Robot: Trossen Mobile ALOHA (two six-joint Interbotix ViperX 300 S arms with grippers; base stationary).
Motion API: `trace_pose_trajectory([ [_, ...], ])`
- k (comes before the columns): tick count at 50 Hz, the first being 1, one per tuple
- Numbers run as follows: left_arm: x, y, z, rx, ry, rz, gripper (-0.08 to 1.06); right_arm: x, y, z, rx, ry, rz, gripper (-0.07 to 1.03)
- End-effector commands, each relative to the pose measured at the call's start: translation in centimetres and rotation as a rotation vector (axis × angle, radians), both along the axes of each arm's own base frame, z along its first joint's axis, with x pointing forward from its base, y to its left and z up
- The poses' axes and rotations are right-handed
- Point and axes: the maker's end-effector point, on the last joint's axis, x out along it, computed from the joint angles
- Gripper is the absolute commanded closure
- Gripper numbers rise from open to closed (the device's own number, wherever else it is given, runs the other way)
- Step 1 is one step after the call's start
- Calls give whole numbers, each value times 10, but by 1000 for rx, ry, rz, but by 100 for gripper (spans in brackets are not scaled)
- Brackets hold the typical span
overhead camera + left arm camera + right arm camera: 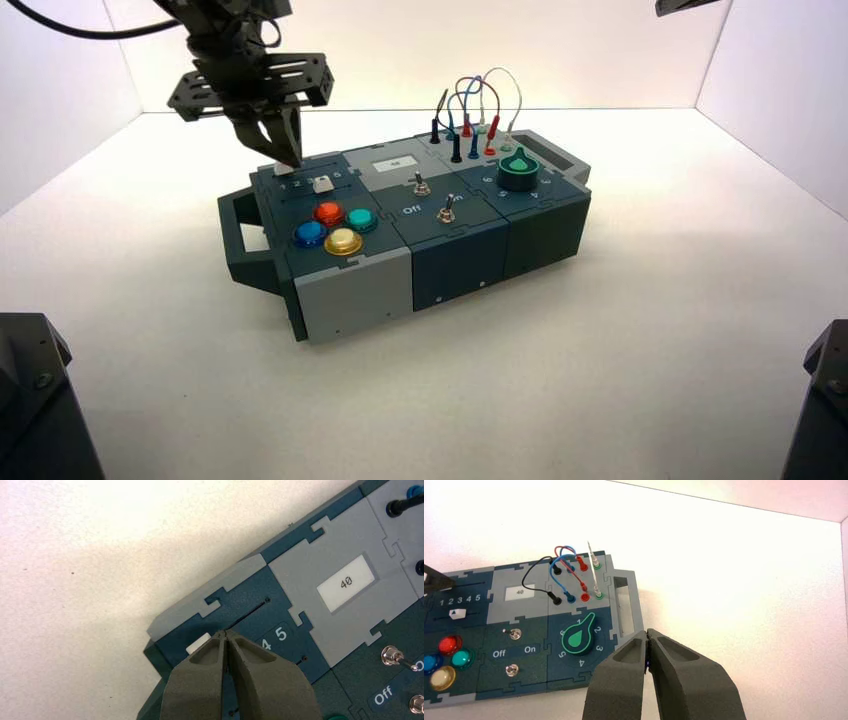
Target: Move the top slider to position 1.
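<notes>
Overhead, left pincer [285, 150] clenched beside top slider [283, 169]; wrist view shows digits 4, 5.

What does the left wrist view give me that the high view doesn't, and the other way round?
Only the left wrist view: the left pincer shut, its tips against the top slider at the near end of its groove, and the display reading 40. The digit 1 is hidden behind the fingers; only 4 and 5 show.

Only the high view: the lower slider, four coloured buttons, green knob and wires. The right pincer is out of view.

Both: the left pincer over the slider panel.
</notes>
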Motion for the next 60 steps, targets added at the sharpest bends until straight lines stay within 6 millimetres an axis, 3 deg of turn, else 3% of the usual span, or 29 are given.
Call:
trace_pose_trajectory([
  [1, 7, 6, 12, -10, -38, 17, 101, 4, 1, 10, 13, -26, -5, 98],
  [29, -5, 18, 5, 12, -12, 18, 101, 4, 1, 10, 13, -25, -5, 98],
  [60, -17, 21, 31, -1, -32, 3, 101, 4, 1, 9, 12, -20, -5, 98],
])
